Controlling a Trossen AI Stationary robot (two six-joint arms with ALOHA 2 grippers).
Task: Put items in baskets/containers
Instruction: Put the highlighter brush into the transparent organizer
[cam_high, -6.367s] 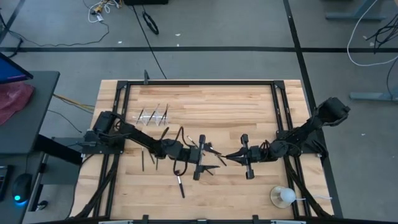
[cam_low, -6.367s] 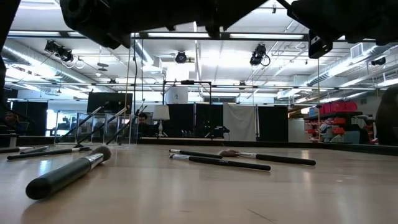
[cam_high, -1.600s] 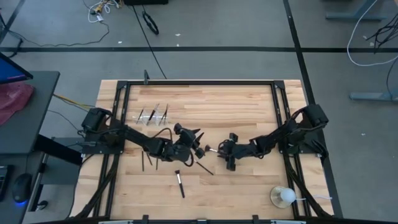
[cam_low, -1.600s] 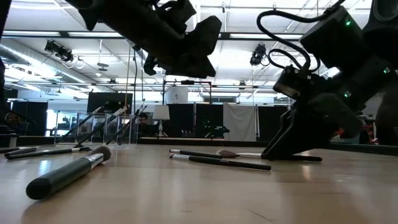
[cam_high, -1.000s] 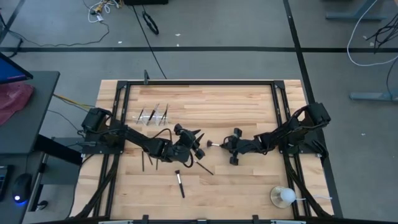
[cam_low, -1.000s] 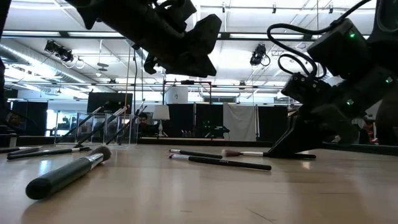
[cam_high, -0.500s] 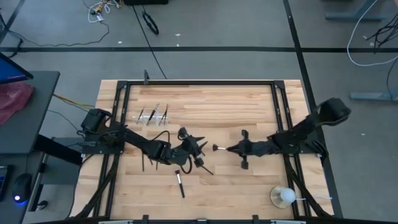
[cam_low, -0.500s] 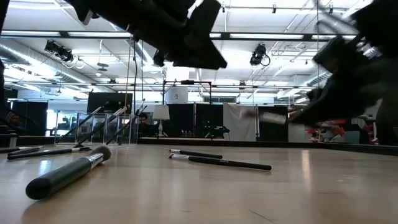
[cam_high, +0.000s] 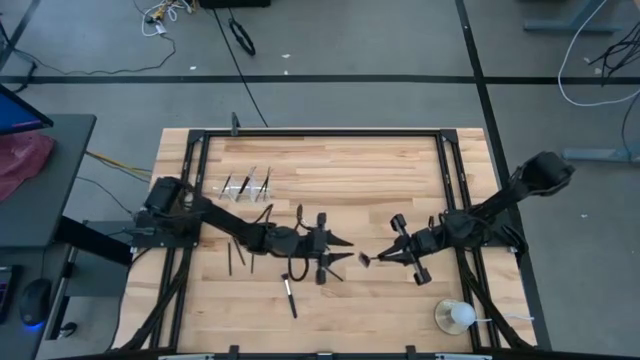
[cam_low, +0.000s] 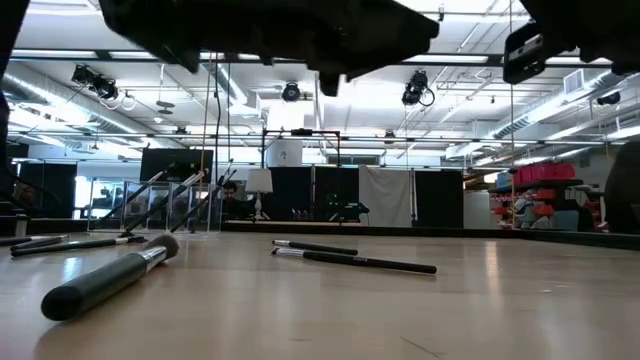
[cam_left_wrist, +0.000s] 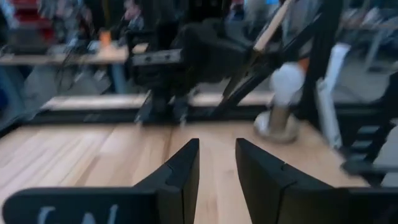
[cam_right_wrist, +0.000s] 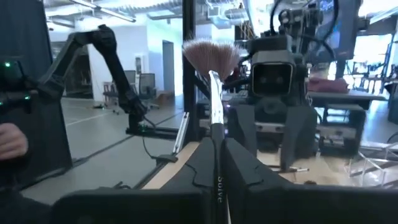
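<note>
R arm is stretched from the table's right edge toward centre, raised clear of the tabletop; right gripper (cam_high: 381, 256) is clamped on a fan brush (cam_right_wrist: 210, 62), handle pinched between the fingers (cam_right_wrist: 198, 167), silver ferrule and spread bristles projecting fwd toward the L arm. L arm is extended from the left edge to mid-table, also held above the surface; left gripper (cam_high: 341, 246) is seen with fingers (cam_left_wrist: 184, 168) parted by a narrow gap, nothing between them, pointed at the R arm. The 2 grippers are faced tip to tip, near but apart. Clear brush holder (cam_high: 245, 185) is placed at the back-left of the table, w/ several brushes leaning in it. Loose brushes on the wood: a thick-handled one (cam_low: 108, 276) nearest the low camera, 2 thin ones (cam_low: 355, 262) at centre, side by side. White round object (cam_high: 457, 316) is sited at the front-right corner.
</note>
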